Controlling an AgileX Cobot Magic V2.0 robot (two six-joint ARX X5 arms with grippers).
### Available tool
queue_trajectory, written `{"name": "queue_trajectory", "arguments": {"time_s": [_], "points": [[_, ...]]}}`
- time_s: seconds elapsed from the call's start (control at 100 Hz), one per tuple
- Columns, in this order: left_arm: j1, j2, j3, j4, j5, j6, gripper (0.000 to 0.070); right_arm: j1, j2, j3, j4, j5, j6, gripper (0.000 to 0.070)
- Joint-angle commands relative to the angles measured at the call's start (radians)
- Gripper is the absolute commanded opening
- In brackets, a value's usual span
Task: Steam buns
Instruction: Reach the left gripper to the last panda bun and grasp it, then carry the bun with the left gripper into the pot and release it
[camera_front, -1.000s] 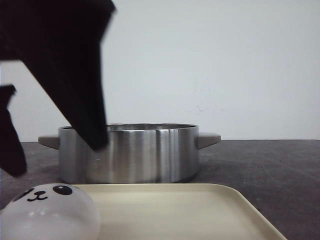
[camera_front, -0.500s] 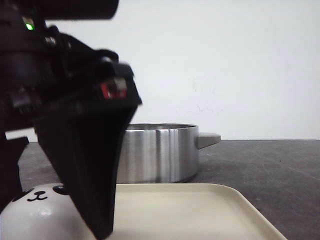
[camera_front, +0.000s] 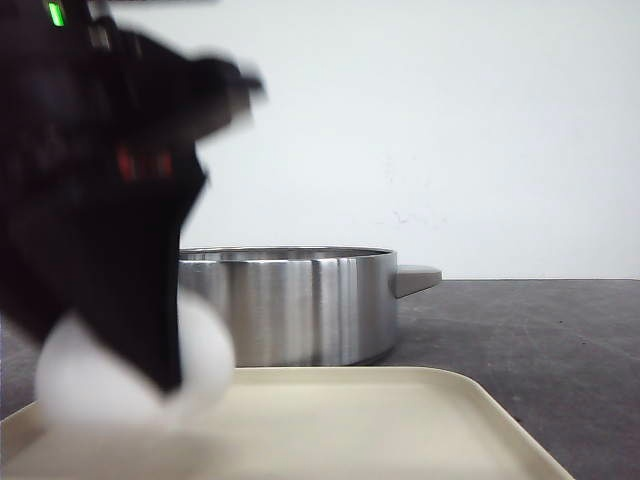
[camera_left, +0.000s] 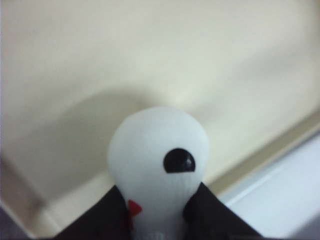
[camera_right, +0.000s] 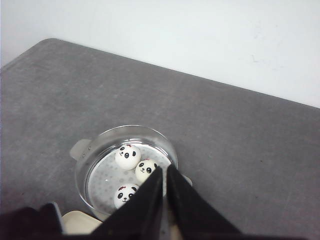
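A white panda-faced bun (camera_left: 157, 160) is squeezed between the black fingers of my left gripper (camera_left: 159, 220), which is shut on it. In the front view that bun (camera_front: 205, 350) hangs blurred just above the left end of the cream tray (camera_front: 380, 420), in front of the steel pot (camera_front: 300, 305). The right wrist view looks down from high up: three more buns (camera_right: 128, 156), (camera_right: 145, 170), (camera_right: 125, 193) lie on the perforated steamer plate inside the pot (camera_right: 100, 145). My right gripper (camera_right: 165, 172) is shut and holds nothing.
The pot has a handle on each side and stands on a dark grey table (camera_right: 240, 150) just behind the tray. A corner of the tray (camera_right: 80, 222) shows beside the pot. A white wall runs along the back.
My left gripper came down over the bun on the tray, shut on it and lifted it off the tray surface.
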Motion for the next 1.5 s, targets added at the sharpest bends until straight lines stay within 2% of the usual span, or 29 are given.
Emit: {"name": "queue_trajectory", "arguments": {"time_s": [0.0, 0.08, 0.19, 0.27, 0.39, 0.57, 0.81, 1.05, 1.35, 1.45, 1.49], "points": [[-0.013, -0.039, 0.06, 0.004, 0.0, 0.025, 0.001, 0.013, 0.009, 0.016, -0.047, 0.016, 0.013, 0.0003], [-0.012, -0.098, 0.111, 0.004, -0.013, 0.087, 0.001, 0.013, 0.009, 0.016, -0.045, 0.016, 0.013, 0.0003], [0.008, -0.14, 0.197, 0.0, -0.109, 0.164, 0.001, 0.013, 0.009, 0.016, -0.042, 0.016, 0.013, 0.0003], [0.051, -0.137, 0.265, -0.022, -0.142, 0.246, 0.001, 0.013, 0.01, 0.016, -0.042, 0.018, 0.013, 0.0003], [0.144, -0.091, 0.348, -0.058, -0.145, 0.374, 0.001, 0.013, 0.01, 0.016, -0.037, 0.023, 0.013, 0.0003], [0.286, 0.033, 0.444, -0.094, -0.145, 0.482, 0.0009, 0.013, 0.01, 0.016, -0.035, 0.023, 0.013, 0.0003], [0.377, 0.212, 0.492, -0.069, -0.144, 0.534, 0.001, 0.013, 0.01, 0.016, -0.035, 0.05, 0.013, 0.0003], [0.401, 0.381, 0.492, -0.017, -0.144, 0.557, 0.001, 0.013, 0.01, 0.015, -0.013, 0.049, 0.017, 0.0003], [0.417, 0.51, 0.492, 0.044, -0.14, 0.548, 0.0012, 0.013, 0.01, 0.015, -0.018, 0.048, 0.054, 0.0003], [0.425, 0.537, 0.492, 0.044, -0.14, 0.527, 0.0048, 0.013, 0.01, 0.015, -0.031, 0.043, 0.073, 0.0003], [0.429, 0.542, 0.492, 0.044, -0.14, 0.513, 0.0106, 0.013, 0.01, 0.015, -0.036, 0.042, 0.075, 0.0003]]}}
